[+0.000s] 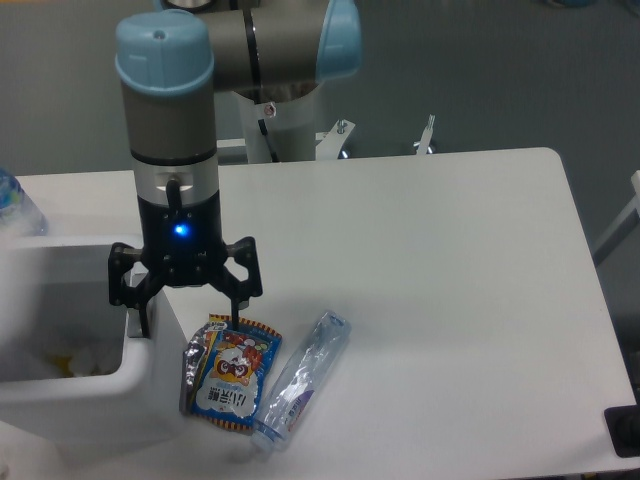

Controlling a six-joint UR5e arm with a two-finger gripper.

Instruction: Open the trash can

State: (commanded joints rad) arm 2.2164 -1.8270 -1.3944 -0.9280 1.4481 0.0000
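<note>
A colourful snack packet (pixel 230 372) lies near the front of the white tabletop (pixel 430 280), with a clear plastic bottle (pixel 300 380) just beside it on the right. A water bottle (pixel 15 205) stands at the far left edge, partly cut off.

1. The trash can (pixel 90 395) was cut off by the left and bottom edges — its lid was a blur at far left.
2. Contents inside the bin were too indistinct to identify.
3. The bottle (pixel 14 205) was largely hidden.
4. The gripper (pixel 188 318) had its left fingertip against the bin's rim — contact could not be told.
</note>
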